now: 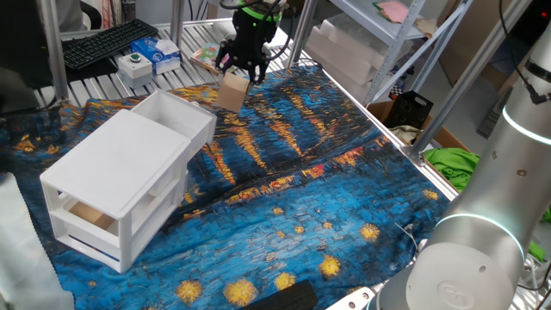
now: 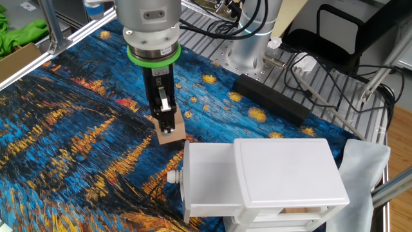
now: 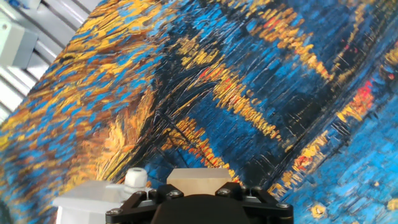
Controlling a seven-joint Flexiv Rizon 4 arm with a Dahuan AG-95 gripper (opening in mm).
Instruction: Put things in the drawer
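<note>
- Blue and yellow painted cloth covers the table; the white cabinet stands on it.
- The gripper pinches a tan block, held in the air just beside the open upper drawer.
- Advice: bring the block fully over the tray, lower it, and only then spread the fingers.

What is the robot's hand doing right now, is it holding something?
Gripper: closed on a tan wooden block, held up in the air beside the open drawer.
</note>
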